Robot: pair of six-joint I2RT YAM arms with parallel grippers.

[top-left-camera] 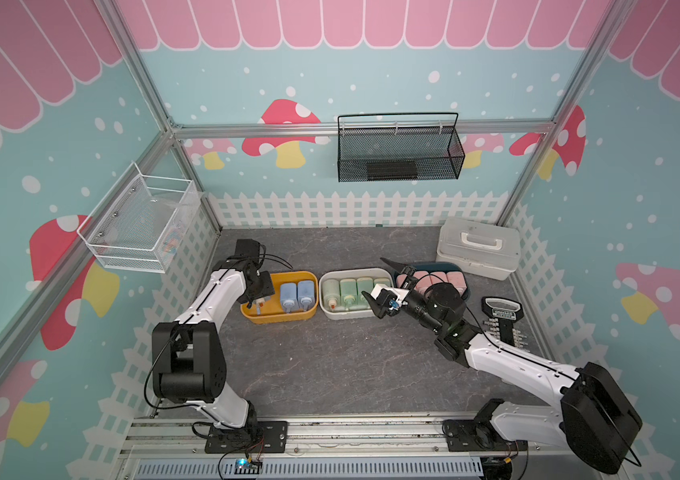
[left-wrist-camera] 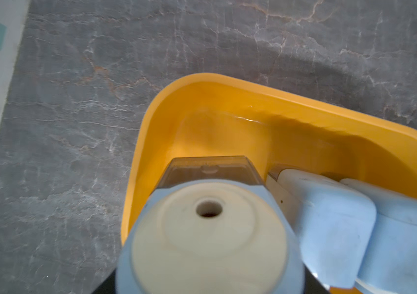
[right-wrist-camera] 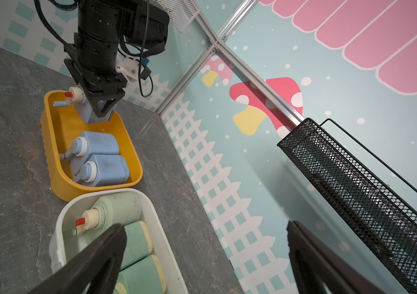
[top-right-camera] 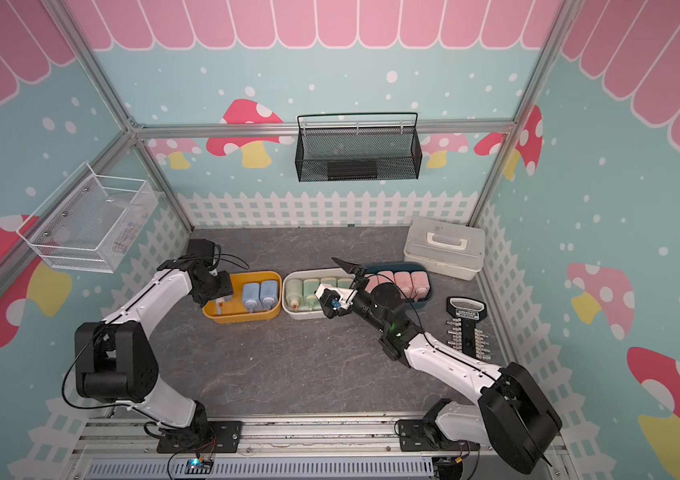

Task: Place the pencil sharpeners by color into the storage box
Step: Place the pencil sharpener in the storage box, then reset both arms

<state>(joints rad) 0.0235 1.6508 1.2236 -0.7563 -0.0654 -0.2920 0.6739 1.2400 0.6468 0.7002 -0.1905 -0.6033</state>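
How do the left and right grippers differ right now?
Left gripper is shut on a blue sharpener; right gripper is wide open and empty. Left gripper is low over the yellow bin; right gripper hangs over the white bin. Shared: both have black fingers.

Three trays stand in a row on the table (top-left-camera: pixel 330 365): left tray (top-left-camera: pixel 284 318), middle tray (top-left-camera: pixel 344 314), right tray (top-left-camera: pixel 440 264). Two sharpeners (top-left-camera: pixel 296 295) lie in the left tray's right half. A third sharpener (left-wrist-camera: pixel 210 229) hangs over its left end, in the left gripper (right-wrist-camera: pixel 101 113). Four more lie in the middle tray, and seemingly four in the right tray, partly under the right arm (top-left-camera: pixel 446 299). A case (top-left-camera: pixel 479 247) sits behind and right of the right tray, with a tool rack (top-left-camera: pixel 500 328) before it.
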